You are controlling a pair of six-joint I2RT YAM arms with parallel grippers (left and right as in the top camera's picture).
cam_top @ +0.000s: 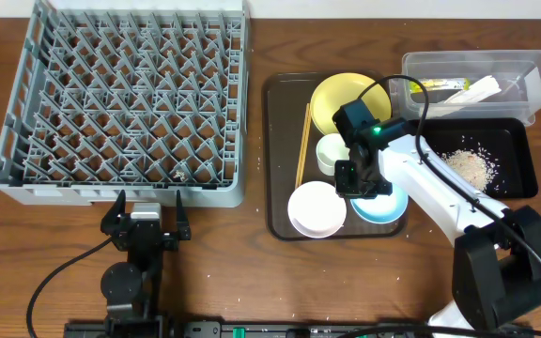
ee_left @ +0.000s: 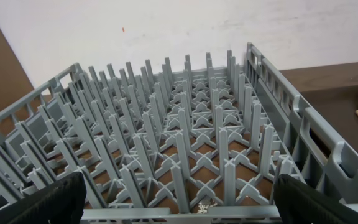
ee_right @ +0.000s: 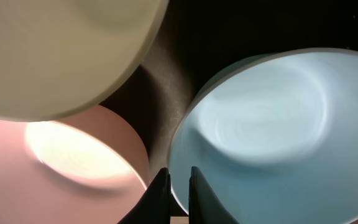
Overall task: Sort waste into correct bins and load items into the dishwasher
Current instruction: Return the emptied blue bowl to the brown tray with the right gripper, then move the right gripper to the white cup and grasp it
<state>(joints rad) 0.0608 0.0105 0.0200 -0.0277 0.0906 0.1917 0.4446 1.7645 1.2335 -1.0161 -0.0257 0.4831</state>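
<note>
On the brown serving tray point(cam_top: 280, 113) lie the yellow plate point(cam_top: 332, 99), small white cup point(cam_top: 331, 152), white bowl point(cam_top: 316, 208), light blue bowl point(cam_top: 388, 208) and two chopsticks point(cam_top: 302, 145). My right gripper point(cam_top: 360, 183) is over the blue bowl's left rim. In the right wrist view its fingers point(ee_right: 177, 186) are nearly shut with the rim of the blue bowl point(ee_right: 272, 124) between them. The white bowl point(ee_right: 67, 162) and cup point(ee_right: 55, 50) are beside it. My left gripper point(cam_top: 148, 211) is open and empty in front of the grey dish rack point(cam_top: 26, 178).
The clear tub point(cam_top: 533, 75) at the back right holds the green-and-yellow wrapper point(cam_top: 440, 86) and the paper strip point(cam_top: 482, 89). The black tray point(cam_top: 524, 178) in front of it holds rice scraps point(cam_top: 468, 167). The rack point(ee_left: 303, 124) fills the left wrist view between the left fingers point(ee_left: 179, 205).
</note>
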